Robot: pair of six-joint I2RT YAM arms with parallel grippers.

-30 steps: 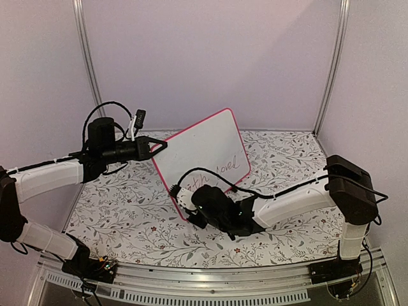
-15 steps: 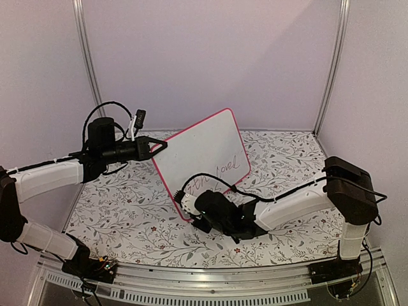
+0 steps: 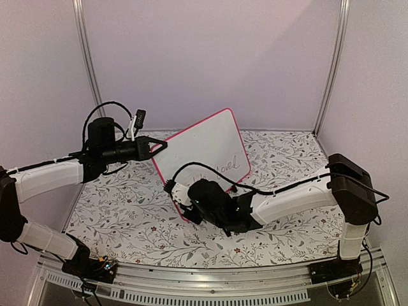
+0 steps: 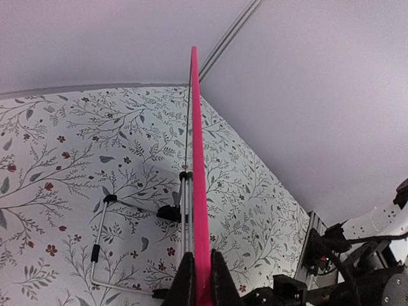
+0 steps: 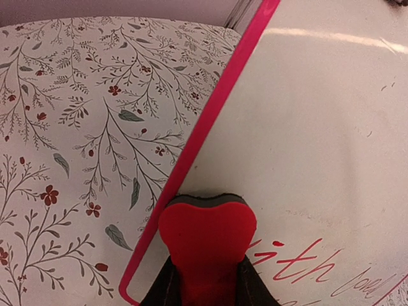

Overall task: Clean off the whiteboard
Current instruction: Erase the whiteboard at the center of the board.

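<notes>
Whiteboard (image 5: 306, 127) with handwritten "ith" beside eraser (image 5: 207, 229)

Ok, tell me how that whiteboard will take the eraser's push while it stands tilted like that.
The whiteboard is probably stiff: its pink edge runs dead straight. Thin and tilted, with a wire stand behind it, it would likely tip or slide without the left gripper clamped on its edge. Its glossy face should let the red eraser glide.

Left hand (image 3: 160, 145) pinches whiteboard (image 3: 207, 143) edge; right hand (image 3: 183, 199) at lower-left corner.
</notes>
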